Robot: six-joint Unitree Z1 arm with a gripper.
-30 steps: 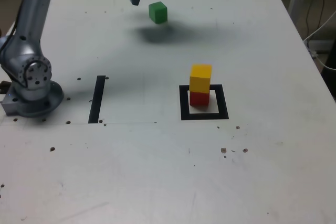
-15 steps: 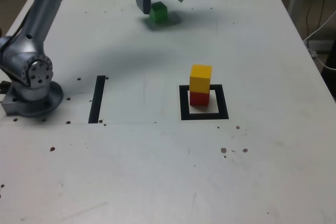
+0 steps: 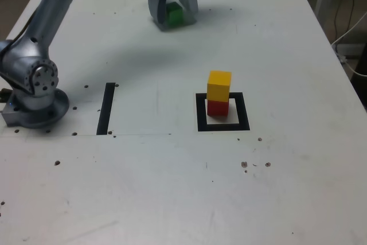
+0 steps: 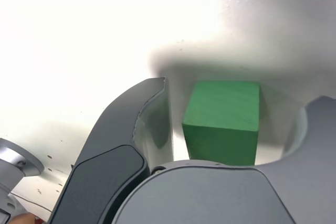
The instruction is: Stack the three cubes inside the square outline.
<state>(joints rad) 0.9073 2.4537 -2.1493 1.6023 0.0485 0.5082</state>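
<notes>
One green cube seen between parted jaws of gripper, gap visible both sides | likely light, stiff, smooth-faced; best gripped squarely on opposite side faces | yellow cube stacked on red cube, inside square outline

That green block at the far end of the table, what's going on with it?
A grey robot arm has lowered its open gripper around the solid green cube, one jaw on either side, with gaps left, so the cube is not gripped. Nearer the camera, a yellow cube sits on a red cube inside a thick black square outline. The green cube looks likely to go on top next.
</notes>
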